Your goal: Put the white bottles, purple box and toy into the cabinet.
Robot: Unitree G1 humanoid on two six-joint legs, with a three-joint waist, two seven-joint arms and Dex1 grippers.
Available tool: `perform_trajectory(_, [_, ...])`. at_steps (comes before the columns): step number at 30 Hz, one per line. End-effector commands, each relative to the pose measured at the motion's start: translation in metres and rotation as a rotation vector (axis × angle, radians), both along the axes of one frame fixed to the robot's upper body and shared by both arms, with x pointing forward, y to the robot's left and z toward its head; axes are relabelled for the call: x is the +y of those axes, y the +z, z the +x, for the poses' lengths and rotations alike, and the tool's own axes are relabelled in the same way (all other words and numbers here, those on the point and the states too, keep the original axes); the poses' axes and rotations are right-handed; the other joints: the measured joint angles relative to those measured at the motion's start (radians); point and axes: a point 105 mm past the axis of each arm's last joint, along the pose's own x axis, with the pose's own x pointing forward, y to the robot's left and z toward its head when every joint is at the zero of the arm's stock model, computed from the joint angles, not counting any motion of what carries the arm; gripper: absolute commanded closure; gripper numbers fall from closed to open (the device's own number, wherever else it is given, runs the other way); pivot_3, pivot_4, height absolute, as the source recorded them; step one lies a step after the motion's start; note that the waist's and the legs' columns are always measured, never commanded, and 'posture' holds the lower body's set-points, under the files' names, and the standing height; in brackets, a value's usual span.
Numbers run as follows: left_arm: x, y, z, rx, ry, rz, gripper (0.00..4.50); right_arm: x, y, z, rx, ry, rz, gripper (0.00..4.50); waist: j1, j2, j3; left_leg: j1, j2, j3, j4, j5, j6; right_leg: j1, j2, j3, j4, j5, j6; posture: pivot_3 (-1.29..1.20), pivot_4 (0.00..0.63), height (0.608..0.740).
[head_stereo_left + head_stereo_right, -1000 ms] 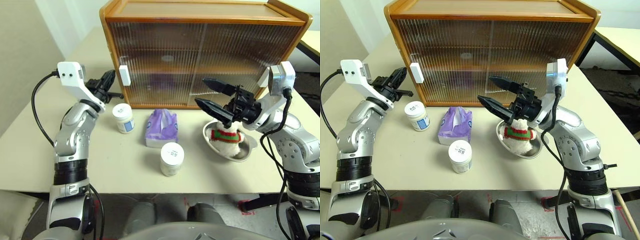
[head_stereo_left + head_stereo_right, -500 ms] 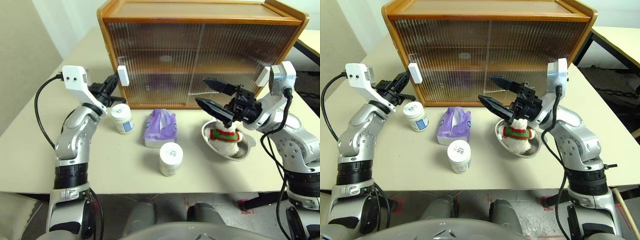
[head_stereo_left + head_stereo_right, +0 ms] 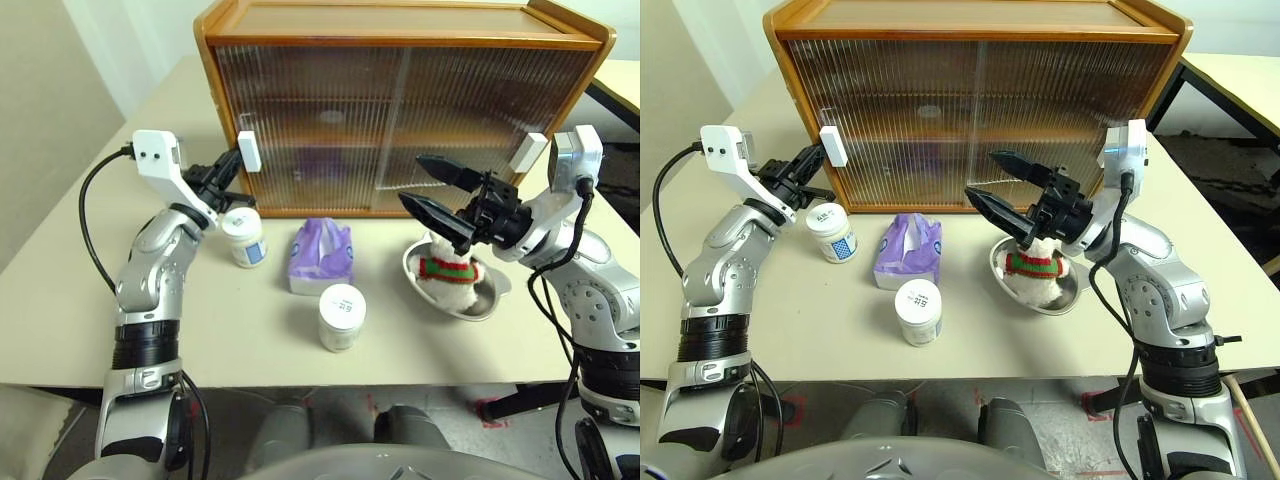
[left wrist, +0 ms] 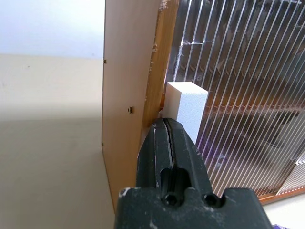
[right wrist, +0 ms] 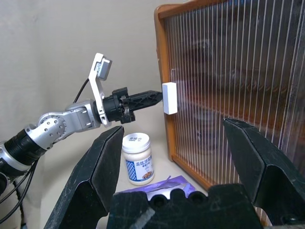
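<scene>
The opening step looks to be in hand: the left end effector (image 3: 229, 172), clenched on nothing, is pressing its tip up beside the white handle (image 3: 248, 151) of the cabinet (image 3: 400, 60), whose doors are both sitting closed. The right end effector (image 3: 432, 191) is hovering released above the toy (image 3: 450, 272) in its steel bowl (image 3: 478, 305). The two white bottles (image 3: 245, 236) (image 3: 341, 316) and the purple box (image 3: 322, 256) are waiting on the worktop (image 3: 70, 300). Next, the handle probably needs a sideways push to slide the left door across.
</scene>
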Motion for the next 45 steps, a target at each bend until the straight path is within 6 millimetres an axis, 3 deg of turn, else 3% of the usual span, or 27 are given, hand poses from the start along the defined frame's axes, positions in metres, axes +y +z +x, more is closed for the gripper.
perform_trajectory(1, [-0.009, -0.006, 0.003, 0.015, -0.04, 0.012, 4.48, -0.002, 0.005, -0.003, -0.027, -0.013, -0.004, 0.0, -0.003, 0.0, 0.0, 0.0, 0.0, 0.0, 0.0, 0.0, 0.0, 0.0, 0.0, 0.0, 0.0, 0.0, 0.0, 0.01, 0.0, 0.74])
perform_trajectory(17, [-0.039, -0.002, 0.01, 0.014, -0.171, 0.012, 4.48, -0.006, 0.003, -0.005, -0.026, -0.041, -0.006, 0.0, -0.05, 0.0, 0.0, 0.001, 0.001, 0.002, 0.001, 0.0, 0.001, 0.0, 0.006, 0.009, 0.0, 0.002, 0.003, -0.02, 0.0, 0.74])
perform_trajectory(39, [-0.112, -0.001, 0.008, 0.0, -0.408, 0.016, 4.48, -0.009, 0.003, -0.006, -0.024, -0.071, -0.007, 0.0, -0.076, 0.0, 0.0, 0.002, 0.0, 0.007, 0.002, 0.001, 0.002, 0.0, 0.008, 0.017, -0.001, 0.003, 0.006, -0.06, 0.0, 0.74])
perform_trajectory(45, [-0.122, 0.003, 0.011, -0.011, -0.427, 0.005, 4.48, -0.01, 0.003, -0.007, -0.025, -0.077, -0.008, 0.0, -0.078, 0.0, 0.0, 0.002, 0.0, 0.007, 0.002, 0.001, 0.003, 0.0, 0.008, 0.017, -0.001, 0.002, 0.006, -0.06, 0.0, 0.74])
